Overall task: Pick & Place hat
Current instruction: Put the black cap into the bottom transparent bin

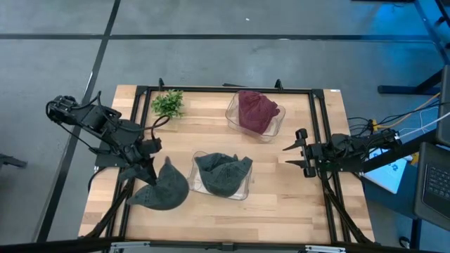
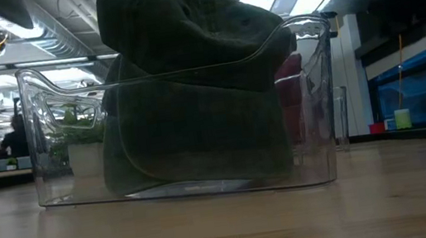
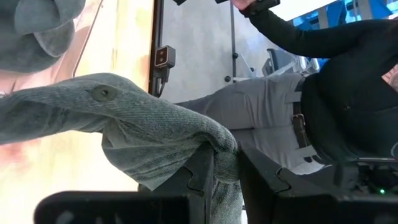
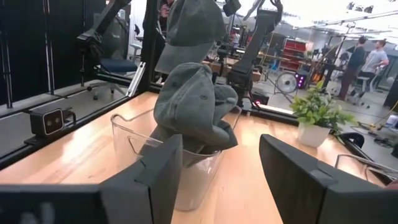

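A grey hat (image 1: pixel 166 190) hangs from my left gripper (image 1: pixel 150 169) over the near left part of the table; its top button (image 3: pixel 101 93) shows in the left wrist view. The right wrist view shows this hat (image 4: pixel 189 25) in the air beyond the bin. A second grey hat (image 1: pixel 221 174) sits crumpled in a clear bin (image 1: pixel 246 191) at the table's middle. A maroon hat (image 1: pixel 256 111) lies in another clear bin (image 1: pixel 230 112) farther back. My right gripper (image 1: pixel 290 156) waits open at the right, pointing at the middle bin (image 4: pixel 124 134). My left gripper is shut on a bunched fold of the grey hat's cloth (image 3: pixel 225 149), pinched between the two fingers (image 3: pixel 200 173). The hat hangs below and beside the gripper, lifted off the table, its crown slack.
A small potted plant (image 1: pixel 169 103) stands at the far left of the table. A black frame (image 1: pixel 225 89) runs around the work area. A person in dark top and grey trousers (image 3: pixel 323 93) stands beyond the table's near side. Bare wood (image 1: pixel 281 204) lies at the near right.
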Robot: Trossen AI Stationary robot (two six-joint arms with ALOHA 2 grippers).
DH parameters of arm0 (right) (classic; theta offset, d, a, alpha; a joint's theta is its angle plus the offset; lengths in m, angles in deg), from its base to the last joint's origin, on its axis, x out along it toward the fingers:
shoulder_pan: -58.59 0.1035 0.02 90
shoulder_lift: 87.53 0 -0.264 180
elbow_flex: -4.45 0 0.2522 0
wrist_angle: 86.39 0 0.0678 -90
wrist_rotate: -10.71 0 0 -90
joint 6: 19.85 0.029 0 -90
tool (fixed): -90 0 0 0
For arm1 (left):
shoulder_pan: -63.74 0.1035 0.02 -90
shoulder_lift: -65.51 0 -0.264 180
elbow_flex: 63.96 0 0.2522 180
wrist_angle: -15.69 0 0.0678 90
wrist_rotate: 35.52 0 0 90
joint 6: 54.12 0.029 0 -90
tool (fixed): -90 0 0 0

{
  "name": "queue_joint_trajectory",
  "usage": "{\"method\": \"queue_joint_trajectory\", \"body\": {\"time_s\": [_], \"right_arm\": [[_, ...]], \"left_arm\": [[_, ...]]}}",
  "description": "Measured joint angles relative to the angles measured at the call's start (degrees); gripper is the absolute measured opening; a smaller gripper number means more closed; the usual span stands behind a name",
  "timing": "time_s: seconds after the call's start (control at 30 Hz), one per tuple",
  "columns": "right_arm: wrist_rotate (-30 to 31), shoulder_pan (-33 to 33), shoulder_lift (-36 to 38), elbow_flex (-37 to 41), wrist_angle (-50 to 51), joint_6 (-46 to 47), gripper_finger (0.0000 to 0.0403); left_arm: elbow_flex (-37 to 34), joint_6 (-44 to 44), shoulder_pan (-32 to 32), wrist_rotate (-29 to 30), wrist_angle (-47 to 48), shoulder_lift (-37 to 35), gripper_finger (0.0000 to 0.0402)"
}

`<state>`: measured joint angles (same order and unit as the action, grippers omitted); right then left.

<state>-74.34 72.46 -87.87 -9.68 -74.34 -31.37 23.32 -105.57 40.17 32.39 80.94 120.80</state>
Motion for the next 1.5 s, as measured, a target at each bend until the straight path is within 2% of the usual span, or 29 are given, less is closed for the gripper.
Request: {"method": "queue_joint_trajectory", "body": {"time_s": [0.3, 0.43, 0.87, 1.0, 1.17, 1.3, 1.5], "right_arm": [[0.0, 0.0, 0.0, 0.0, 0.0, -0.6, 0.0213], [0.0, 0.0, 0.0, 0.0, 0.0, -0.8, 0.0213], [0.0, 0.0, 0.0, 0.0, 0.0, -0.8, 0.0213], [0.0, 0.0, 0.0, 0.0, 0.0, -0.8, 0.0213], [0.0, 0.0, 0.0, 0.0, 0.0, -0.8, 0.0213], [0.0, 0.0, 0.0, 0.0, 0.0, -0.8, 0.0213], [0.0, 0.0, 0.0, 0.0, 0.0, -0.8, 0.0213]], "left_arm": [[0.0, -1.8, 0.0, -0.1, -0.2, 0.1, 0.0049], [0.1, 0.8, 0.0, -0.1, -0.2, 0.5, 0.0049], [9.0, 27.6, 0.1, -0.1, 1.5, 2.4, 0.0049], [11.2, 32.2, 0.4, -0.2, 1.5, 2.6, 0.0049], [13.1, 35.2, 2.2, -5.7, 1.6, 5.3, 0.0049], [15.4, 40.9, 2.4, -9.0, 3.2, 8.6, 0.0049], [18.7, 50.6, 2.4, -9.3, 8.7, 14.6, 0.0049]]}}
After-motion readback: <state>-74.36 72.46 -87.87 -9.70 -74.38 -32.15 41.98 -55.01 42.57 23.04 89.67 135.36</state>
